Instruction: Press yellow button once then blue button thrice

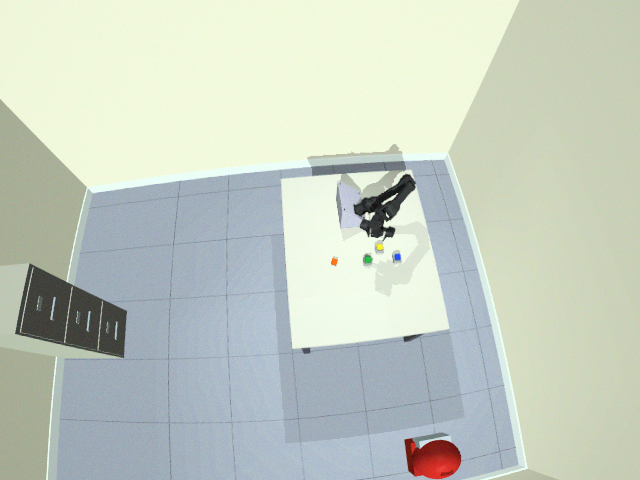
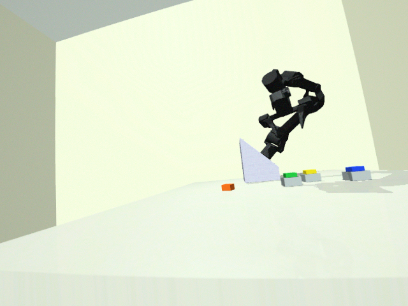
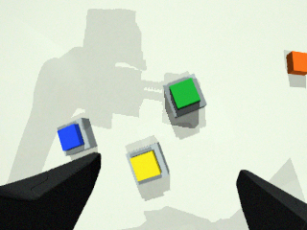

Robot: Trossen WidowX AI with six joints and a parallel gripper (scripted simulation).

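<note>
My end effector (image 3: 153, 218) hangs above the tabletop (image 2: 197, 230) with its two dark fingers spread wide apart and nothing between them. In the wrist view the yellow button (image 3: 145, 165) sits between the fingertips and a little ahead of them, so I judge I am in the first step, lining up for the yellow press, with none of the four presses visibly made yet. The exterior view shows the end effector well above the yellow button, not touching it.

Taking the yellow button as my landmark: the blue button (image 3: 69, 137) lies to its left in the wrist view, slightly farther from me; the green button (image 3: 186, 94) lies beyond it and to the right; the orange block (image 3: 297, 61) sits farther right, well apart. A pale grey wedge-shaped panel (image 2: 257, 164) stands near the arm's base, to the left of the green button in the exterior view.

Next I need to bring one fingertip, or the fingers drawn together, squarely over the yellow cap, descend until it bottoms out, then lift. With fingers this wide, I risk straddling the cap or clipping the green button.
</note>
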